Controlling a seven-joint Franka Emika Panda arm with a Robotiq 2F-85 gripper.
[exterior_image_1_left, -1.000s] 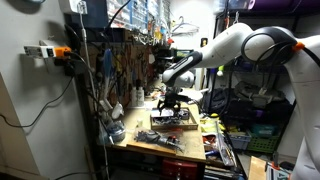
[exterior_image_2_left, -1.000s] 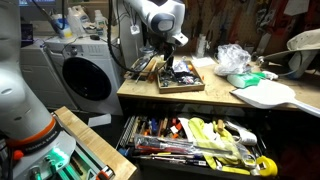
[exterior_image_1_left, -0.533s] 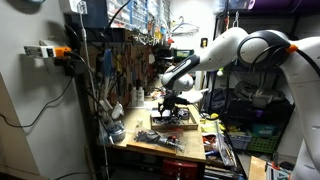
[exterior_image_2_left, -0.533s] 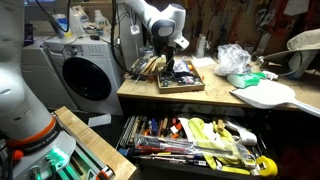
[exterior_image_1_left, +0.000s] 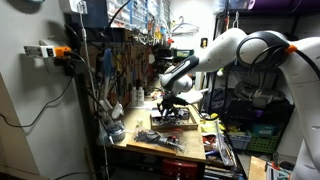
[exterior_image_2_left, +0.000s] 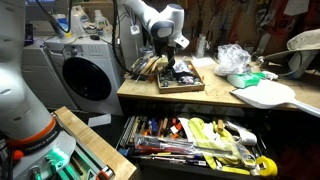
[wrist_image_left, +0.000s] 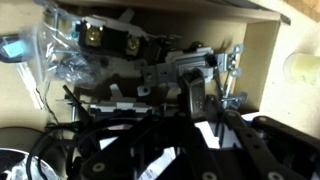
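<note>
The gripper (exterior_image_2_left: 170, 65) hangs low over a wooden tray (exterior_image_2_left: 182, 88) of small parts.
The tray sits on the left end of the workbench (exterior_image_2_left: 215, 97). In the wrist view, a metal part (wrist_image_left: 195, 92) lies just below a plastic bag (wrist_image_left: 60, 50). The jaws are partly open; whether they are moving cannot be told.

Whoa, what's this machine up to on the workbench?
A white robot arm reaches down with its gripper into a shallow wooden tray of small metal parts and wires on the workbench. The gripper is low over the clutter; whether it holds anything cannot be told. Below, a drawer full of hand tools stands open.
</note>
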